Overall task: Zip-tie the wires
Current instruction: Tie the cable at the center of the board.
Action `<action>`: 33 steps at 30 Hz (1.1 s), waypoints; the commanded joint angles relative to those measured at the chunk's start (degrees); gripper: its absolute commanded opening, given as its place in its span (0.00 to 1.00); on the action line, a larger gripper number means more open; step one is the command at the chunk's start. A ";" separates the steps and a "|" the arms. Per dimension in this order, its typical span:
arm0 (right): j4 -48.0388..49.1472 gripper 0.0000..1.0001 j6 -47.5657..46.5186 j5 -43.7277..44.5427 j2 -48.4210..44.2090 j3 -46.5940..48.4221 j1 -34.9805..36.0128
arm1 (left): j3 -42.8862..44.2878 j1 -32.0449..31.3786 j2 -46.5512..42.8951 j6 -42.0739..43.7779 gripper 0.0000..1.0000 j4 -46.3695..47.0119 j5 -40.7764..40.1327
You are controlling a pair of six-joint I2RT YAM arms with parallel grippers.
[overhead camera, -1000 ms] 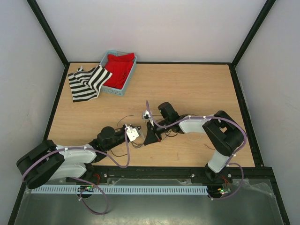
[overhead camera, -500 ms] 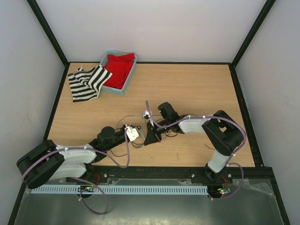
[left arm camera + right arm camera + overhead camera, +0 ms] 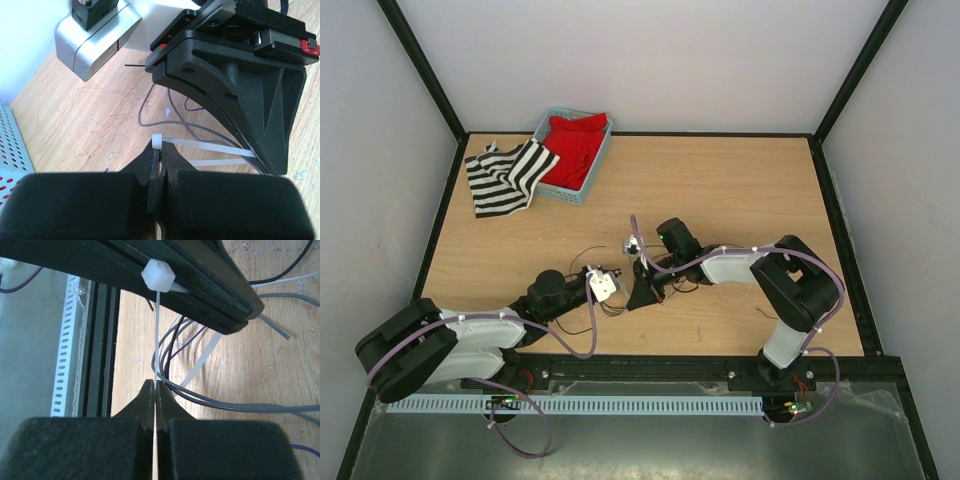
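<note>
The wires (image 3: pixel 220 405) are thin grey, black and purple strands looping on the wooden table, also seen in the left wrist view (image 3: pixel 141 116) and from above (image 3: pixel 686 286). A translucent white zip tie (image 3: pixel 210 147) runs around them. My left gripper (image 3: pixel 160 152) is shut on the tie just under its square head (image 3: pixel 157 141). My right gripper (image 3: pixel 155 385) is shut on the tie's thin strap, which rises taut to the head (image 3: pixel 158 276). From above, the left gripper (image 3: pixel 617 270) and the right gripper (image 3: pixel 640 293) meet tip to tip near the table's front middle.
A blue basket (image 3: pixel 560 193) with a red cloth (image 3: pixel 575 145) stands at the back left, and a black-and-white striped cloth (image 3: pixel 505 175) lies beside it. The table's front rail (image 3: pixel 100 340) runs close in front of the grippers.
</note>
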 commanded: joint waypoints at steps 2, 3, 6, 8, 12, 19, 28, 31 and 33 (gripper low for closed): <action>-1.23 0.00 -0.31 -1.97 1.04 0.28 -0.12 | 0.60 0.02 -0.82 0.85 0.00 3.17 0.53; -1.22 0.00 -0.29 -1.93 0.97 0.36 -0.12 | 0.57 0.04 -0.78 0.93 0.00 3.17 0.70; -1.19 0.00 -0.19 -1.97 0.94 0.71 -0.12 | 0.52 0.00 -0.41 1.39 0.00 3.09 0.97; -1.24 0.00 -0.02 -2.04 1.03 0.88 -0.12 | 0.35 -0.04 -0.24 1.66 0.00 3.08 0.75; -1.24 0.00 0.07 -2.08 1.12 1.03 -0.12 | 0.19 -0.21 -0.41 2.08 0.00 3.08 0.37; -1.24 0.00 0.72 -2.32 1.15 1.51 -0.13 | 0.04 -0.87 -0.06 3.57 0.00 3.08 -0.96; -1.32 0.00 1.51 -2.67 0.69 1.85 -0.21 | -0.16 -1.84 0.06 5.04 0.00 3.08 -2.99; -1.20 0.00 1.82 -2.74 0.61 1.94 -0.21 | -0.32 -1.97 -0.14 5.16 0.00 3.08 -3.40; -1.18 0.00 2.06 -2.84 0.44 2.04 -0.27 | -0.45 -2.08 -0.16 5.24 0.00 3.08 -3.73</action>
